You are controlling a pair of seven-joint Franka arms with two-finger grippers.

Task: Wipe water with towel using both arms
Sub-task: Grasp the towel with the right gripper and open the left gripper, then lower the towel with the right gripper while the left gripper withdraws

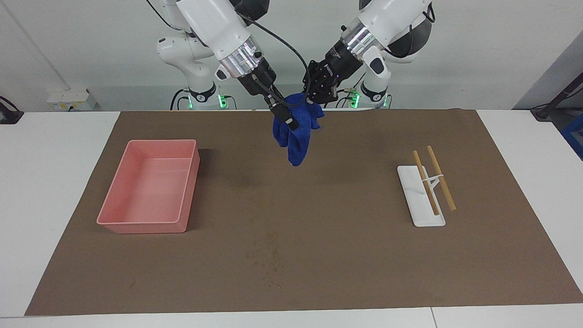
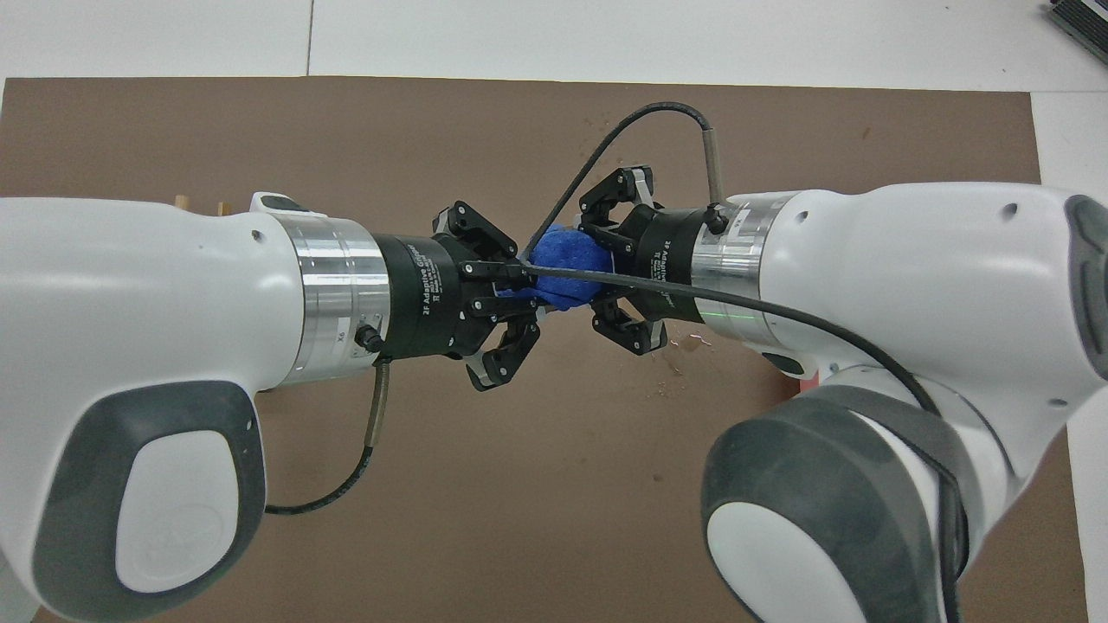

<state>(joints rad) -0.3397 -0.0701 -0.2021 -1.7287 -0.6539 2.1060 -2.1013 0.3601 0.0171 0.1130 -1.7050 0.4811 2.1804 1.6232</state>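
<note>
The blue towel hangs in the air over the middle of the mat, and shows between the two grippers in the overhead view. My right gripper is closing on the towel's upper part. My left gripper meets it from the other arm's end and is shut on the towel's top corner. They face each other in the overhead view, left gripper and right gripper. The water is a scatter of dark specks on the brown mat, around the place under the towel.
A pink tray stands on the mat toward the right arm's end. A white holder with two wooden sticks lies toward the left arm's end. The white table surrounds the mat.
</note>
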